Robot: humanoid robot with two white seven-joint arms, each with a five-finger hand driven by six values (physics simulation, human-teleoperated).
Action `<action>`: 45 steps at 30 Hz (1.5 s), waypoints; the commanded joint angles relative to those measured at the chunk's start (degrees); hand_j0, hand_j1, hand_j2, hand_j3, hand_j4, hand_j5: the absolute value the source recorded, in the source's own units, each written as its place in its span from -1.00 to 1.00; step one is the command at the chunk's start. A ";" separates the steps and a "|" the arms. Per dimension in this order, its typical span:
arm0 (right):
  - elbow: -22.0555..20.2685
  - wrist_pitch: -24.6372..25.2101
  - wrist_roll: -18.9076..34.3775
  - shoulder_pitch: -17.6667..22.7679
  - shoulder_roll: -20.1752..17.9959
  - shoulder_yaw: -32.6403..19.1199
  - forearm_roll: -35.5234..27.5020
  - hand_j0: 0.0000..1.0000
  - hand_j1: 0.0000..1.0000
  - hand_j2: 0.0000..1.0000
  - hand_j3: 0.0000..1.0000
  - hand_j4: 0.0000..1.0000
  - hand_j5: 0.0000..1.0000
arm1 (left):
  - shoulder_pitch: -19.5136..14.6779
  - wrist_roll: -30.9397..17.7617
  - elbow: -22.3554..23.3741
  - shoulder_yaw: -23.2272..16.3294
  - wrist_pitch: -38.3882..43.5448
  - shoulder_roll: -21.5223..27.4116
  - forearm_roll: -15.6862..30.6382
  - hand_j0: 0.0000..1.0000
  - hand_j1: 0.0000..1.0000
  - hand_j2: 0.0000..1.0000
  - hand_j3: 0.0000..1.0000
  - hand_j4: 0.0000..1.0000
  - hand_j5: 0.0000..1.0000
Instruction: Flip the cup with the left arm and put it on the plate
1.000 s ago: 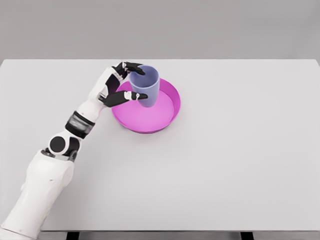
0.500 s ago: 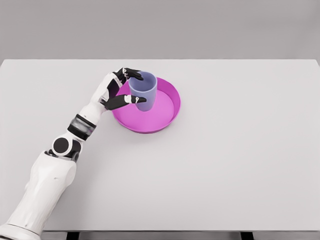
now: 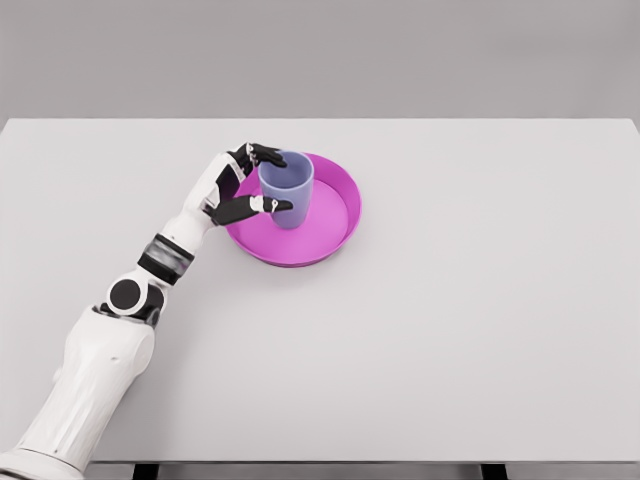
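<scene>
My left hand sits at the plate's 9 o'clock edge, with its dark fingers curled around the cup: 1 finger hooks over the far side near the rim and the thumb presses the near side lower down. From here I read that as a grip closed on the cup, the palm standing off from its left wall. I cannot tell from this single head view whether every fingertip is in contact.

The cup is lavender-blue and stands upright, mouth up, inside the magenta plate, in the plate's left part toward 10 o'clock. Its base looks to be down on the plate floor, though the angle does not let me confirm it fully. The rest of the plate's floor, from 12 o'clock round to 6 o'clock, shows bare pink.

The plate lies on the white table, left of the table's centre and toward the far edge at 12 o'clock. My left arm runs from the picture's 7 o'clock corner up to the plate, forearm angled toward 1 o'clock, with the black elbow joint over the table's near-left area.
</scene>
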 commanded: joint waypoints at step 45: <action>0.01 0.00 0.07 -0.09 -0.01 0.05 -0.01 1.00 1.00 1.00 1.00 1.00 1.00 | 0.17 -3.83 -2.09 0.01 -0.50 12.29 6.01 1.00 1.00 1.00 1.00 1.00 1.00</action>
